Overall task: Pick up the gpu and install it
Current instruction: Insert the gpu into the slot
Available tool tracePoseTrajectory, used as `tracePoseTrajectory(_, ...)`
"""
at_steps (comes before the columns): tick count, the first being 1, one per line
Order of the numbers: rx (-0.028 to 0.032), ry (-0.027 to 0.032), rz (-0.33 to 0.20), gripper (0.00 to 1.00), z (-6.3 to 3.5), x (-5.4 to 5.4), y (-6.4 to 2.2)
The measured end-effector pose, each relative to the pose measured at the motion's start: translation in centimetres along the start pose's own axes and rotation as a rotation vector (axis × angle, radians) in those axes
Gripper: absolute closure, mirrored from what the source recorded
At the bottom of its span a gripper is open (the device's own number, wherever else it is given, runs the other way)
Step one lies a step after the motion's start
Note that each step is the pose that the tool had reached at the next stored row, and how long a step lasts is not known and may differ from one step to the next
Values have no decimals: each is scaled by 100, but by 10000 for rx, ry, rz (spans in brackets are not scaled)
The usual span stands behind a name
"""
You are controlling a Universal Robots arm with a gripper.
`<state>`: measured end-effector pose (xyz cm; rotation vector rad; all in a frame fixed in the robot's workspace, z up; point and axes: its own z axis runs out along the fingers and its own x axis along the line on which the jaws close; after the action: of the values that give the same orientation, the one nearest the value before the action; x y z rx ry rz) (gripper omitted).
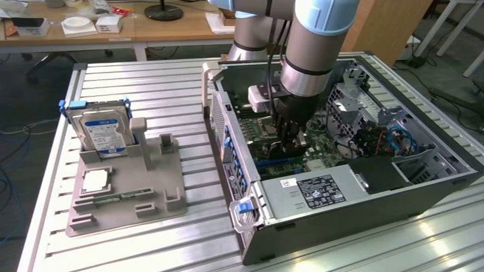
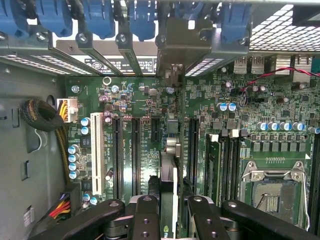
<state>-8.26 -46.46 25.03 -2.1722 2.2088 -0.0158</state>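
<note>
The gpu [image 2: 168, 172] is a thin dark card seen edge-on in the wrist view, running between my two black fingers [image 2: 145, 215] towards its metal bracket [image 2: 182, 47] at the case's rear slots. My gripper [image 2: 170, 212] is shut on it from both sides. The card stands upright over the long expansion slots of the green motherboard [image 2: 135, 100]. In the exterior view my gripper [image 1: 291, 147] reaches straight down into the open computer case [image 1: 423, 187], low over the board.
A power supply [image 1: 318, 190] sits at the case's near end, and drive cages and cables on the exterior view's right. Blue slot latches [image 2: 142, 20] line the rear. Beside the case, a grey fixture [image 1: 162, 201] holds a hard drive [image 1: 102, 130] and a green memory stick [image 1: 113, 198].
</note>
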Motion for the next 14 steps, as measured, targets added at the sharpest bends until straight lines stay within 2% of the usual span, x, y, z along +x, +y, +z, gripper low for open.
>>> tracePoseTrajectory(14, 1, -3, -2, 73, 61, 0, 2)
